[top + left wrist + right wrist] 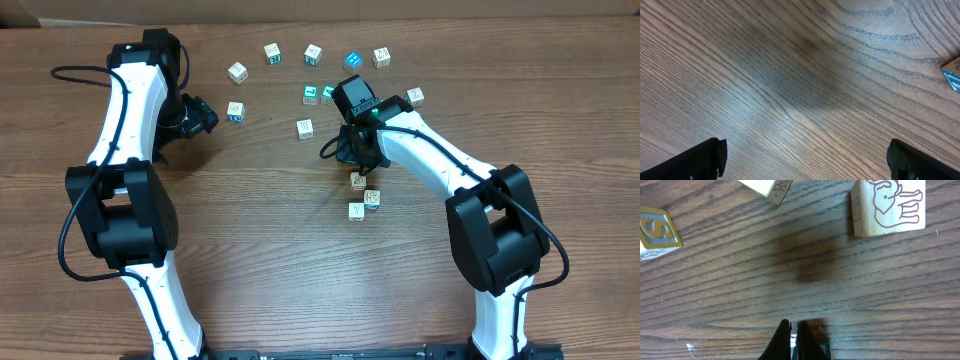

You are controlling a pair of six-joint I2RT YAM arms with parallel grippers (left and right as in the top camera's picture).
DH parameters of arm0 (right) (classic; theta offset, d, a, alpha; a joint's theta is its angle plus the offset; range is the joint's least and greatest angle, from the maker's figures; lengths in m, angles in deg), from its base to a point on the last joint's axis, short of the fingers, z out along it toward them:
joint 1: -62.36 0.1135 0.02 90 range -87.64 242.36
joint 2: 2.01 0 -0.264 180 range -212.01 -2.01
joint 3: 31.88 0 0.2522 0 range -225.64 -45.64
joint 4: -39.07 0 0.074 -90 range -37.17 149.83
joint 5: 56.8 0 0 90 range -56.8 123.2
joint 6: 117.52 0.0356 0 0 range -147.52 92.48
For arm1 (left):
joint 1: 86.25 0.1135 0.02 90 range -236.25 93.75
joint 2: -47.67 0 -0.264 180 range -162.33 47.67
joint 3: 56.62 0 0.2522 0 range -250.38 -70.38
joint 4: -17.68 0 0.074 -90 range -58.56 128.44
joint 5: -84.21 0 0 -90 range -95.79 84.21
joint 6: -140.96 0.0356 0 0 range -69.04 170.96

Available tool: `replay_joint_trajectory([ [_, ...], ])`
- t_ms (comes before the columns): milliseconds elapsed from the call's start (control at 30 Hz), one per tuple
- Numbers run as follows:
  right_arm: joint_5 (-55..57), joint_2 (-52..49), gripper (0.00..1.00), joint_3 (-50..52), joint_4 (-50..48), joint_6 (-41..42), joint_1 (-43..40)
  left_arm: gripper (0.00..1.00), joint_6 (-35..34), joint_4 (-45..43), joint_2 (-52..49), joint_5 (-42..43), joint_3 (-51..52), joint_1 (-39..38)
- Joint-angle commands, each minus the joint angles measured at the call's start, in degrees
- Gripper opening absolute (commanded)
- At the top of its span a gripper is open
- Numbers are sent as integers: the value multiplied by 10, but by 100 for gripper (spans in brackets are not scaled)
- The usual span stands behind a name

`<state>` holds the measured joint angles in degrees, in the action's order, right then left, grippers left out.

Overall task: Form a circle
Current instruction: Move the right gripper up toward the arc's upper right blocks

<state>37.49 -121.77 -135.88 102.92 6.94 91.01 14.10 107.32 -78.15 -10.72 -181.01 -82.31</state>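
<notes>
Where the right arm's black wrist crosses the overhead view, its fingertips are hidden from you. The right gripper (794, 336) reads as clenched only in its own wrist view: two thin black tips pressed together on nothing, with a blue patch (823, 349) half hidden behind them and too cut off to name. The circle (368, 198) lies just beside that gripper near mid-table, and you can count three pale cubes just below the gripper, packed close, their printed marks too small to read. Up close, the elephant cube (888, 205) is matte and sharp-edged with a maroon outline drawing, its top cropped. The S cube (657, 227) is cut by the left edge. The left gripper (807, 160) is released, its dark fingers wide apart at the lower corners over the table (790, 75), which has a streaked brown wood grain. A teal-marked cube (952, 72) is clipped at the right edge.
</notes>
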Motion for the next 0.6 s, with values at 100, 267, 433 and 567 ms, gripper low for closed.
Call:
replay_joint_trajectory([
  [100, 1, 0, 4, 2, 15, -4, 3, 100, 9, 1, -2, 0, -10, -2],
  [267, 4, 0, 4, 2, 10, -4, 3, 100, 9, 1, -2, 0, -10, -2],
  [433, 12, -1, 4, 2, 10, -4, 2, 100, 9, 1, -2, 0, -10, -2],
  [567, 12, -1, 4, 2, 16, -4, 3, 100, 9, 1, -2, -1, -10, -2],
])
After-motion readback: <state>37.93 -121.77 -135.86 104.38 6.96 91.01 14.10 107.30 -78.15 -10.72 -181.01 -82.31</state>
